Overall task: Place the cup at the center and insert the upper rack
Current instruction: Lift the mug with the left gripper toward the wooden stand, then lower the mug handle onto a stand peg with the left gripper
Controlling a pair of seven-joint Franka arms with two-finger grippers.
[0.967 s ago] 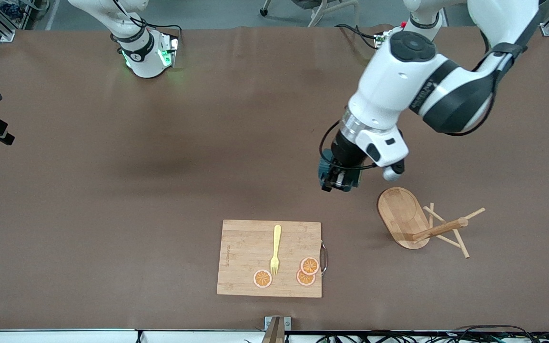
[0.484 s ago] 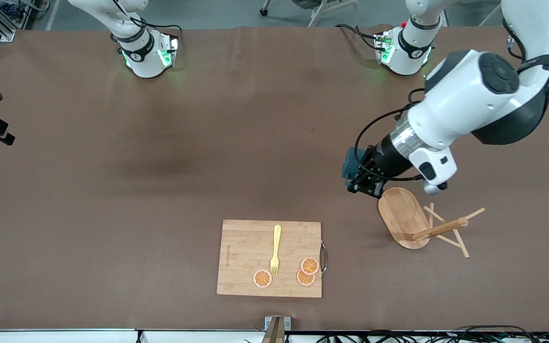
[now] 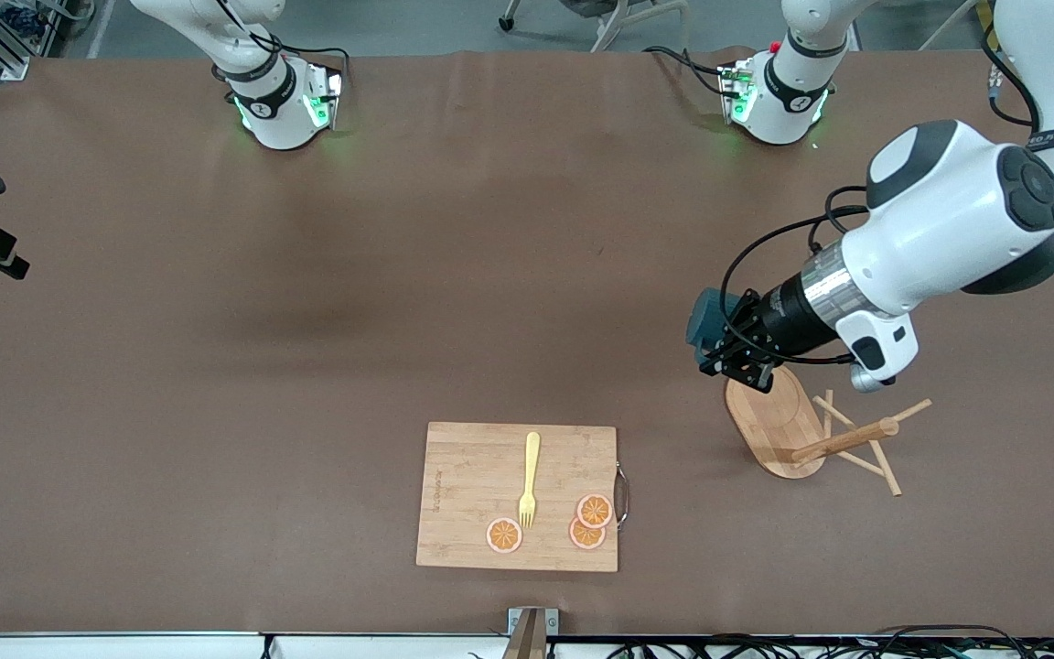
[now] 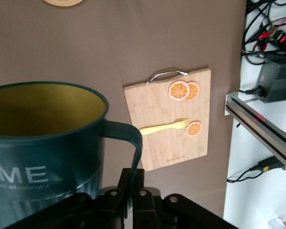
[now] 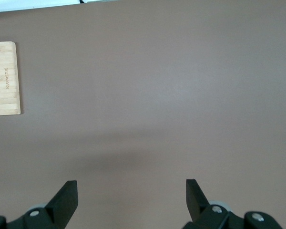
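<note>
Your left tool [image 3: 736,359] is clamped on the small dark teal-blue cylindrical mug with the mustard-yellow inside [image 3: 704,318], carrying it in the air over bare desk [image 3: 307,320] just beside the oval base of the rack, toward the left arm's end. In the left wrist view the mug [image 4: 47,152] shows its open mouth and yellow inner wall, with the thin teal handle [image 4: 128,143] curving down toward the black fingers [image 4: 133,191], which close at the handle side. From the front view you cannot tell exactly how its long axis is tilted.

The light bamboo mug stand with the flat oval base [image 3: 779,419] stands upright on the desk. Its base lies flat, its round post [image 3: 843,439] rises upright from the base, and its thin crossing pegs [image 3: 865,439] splay out at the post's free end.

Nearer the front camera and toward the middle sits a rectangular bamboo cutting board with a metal handle [image 3: 463,494], carrying a yellow fork [image 3: 529,478] and three orange slices [image 3: 590,523].

Your right tool [image 5: 131,200] waits spread wide over bare desk.
</note>
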